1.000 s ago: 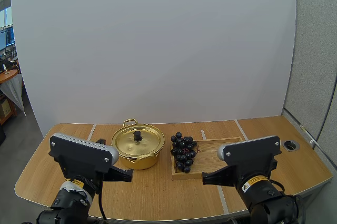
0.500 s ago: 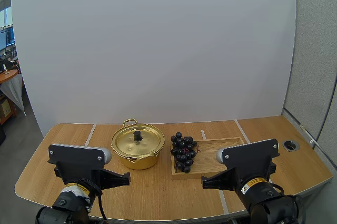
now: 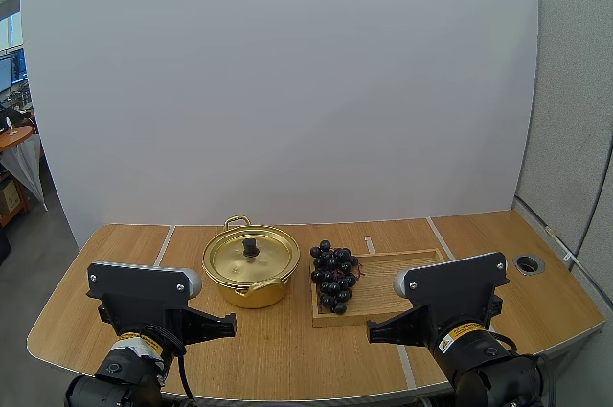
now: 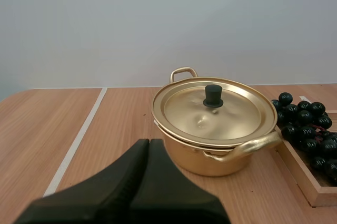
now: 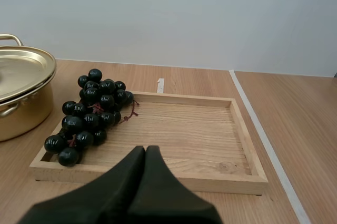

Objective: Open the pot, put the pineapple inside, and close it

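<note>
**Both grippers closed and low at the near edge, pot lidded, grapes on the tray**

At the lower left of the high view, the left gripper (image 3: 233, 324) hangs low over the table (image 3: 287, 354). Its two black fingers are pressed together into one wedge with nothing between them. At the lower right, the right gripper (image 3: 370, 332) sits the same way, fingers together and holding nothing. Bare wood separates each tip from the things ahead, and nothing stands in the way.

Beyond the left gripper, left of centre, stands the gold pot (image 3: 251, 278). Its lid (image 3: 263, 256) is seated on the rim, with the black knob (image 3: 250, 246) upright in the middle. One handle points to the back and the other toward the near right.

Just beside the pot, right of centre, lies the wooden tray (image 3: 402, 271), straight ahead of the right gripper. The fruit here is a bunch of dark grapes (image 3: 332, 276), resting on the tray's left end. A few of them hang over the rim on the pot's side, close to the pot's near handle. The rest of the tray is bare.

Pale tape lines (image 3: 164, 239) cross the tabletop. A round cable hole (image 3: 528, 262) sits at the table's right edge.
</note>
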{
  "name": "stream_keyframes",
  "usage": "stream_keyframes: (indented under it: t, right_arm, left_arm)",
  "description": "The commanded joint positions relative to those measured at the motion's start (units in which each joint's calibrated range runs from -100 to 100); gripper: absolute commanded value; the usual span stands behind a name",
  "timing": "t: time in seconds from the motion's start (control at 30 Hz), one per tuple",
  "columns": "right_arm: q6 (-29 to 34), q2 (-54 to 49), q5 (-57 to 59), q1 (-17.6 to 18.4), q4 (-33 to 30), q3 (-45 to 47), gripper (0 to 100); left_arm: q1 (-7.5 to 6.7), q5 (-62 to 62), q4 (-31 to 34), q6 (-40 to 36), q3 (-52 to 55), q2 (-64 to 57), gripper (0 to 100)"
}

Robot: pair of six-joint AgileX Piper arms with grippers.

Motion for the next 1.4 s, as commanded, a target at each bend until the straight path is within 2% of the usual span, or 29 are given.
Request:
stream_keyframes:
  t: [0.0, 0.47, 0.7, 1.37]
  right_arm:
    - [-0.1, -0.4, 0.1, -0.2, -0.1, 0.0, 0]
    - [-0.1, -0.4, 0.1, 0.0, -0.1, 0.0, 0]
    - [-0.1, -0.4, 0.1, 1.6, -0.1, 0.0, 0]
    - [-0.1, -0.4, 0.1, 1.6, -0.1, 0.0, 0]
  left_arm:
    - [-0.09, -0.5, 0.1, -0.5, 0.0, -0.2, 0]
    - [0.1, -0.5, 0.1, -0.5, 0.0, -0.2, 0]
    - [0.1, -0.5, 0.1, -0.5, 0.0, -0.2, 0]
    - [0.1, -0.5, 0.1, -0.5, 0.0, -0.2, 0]
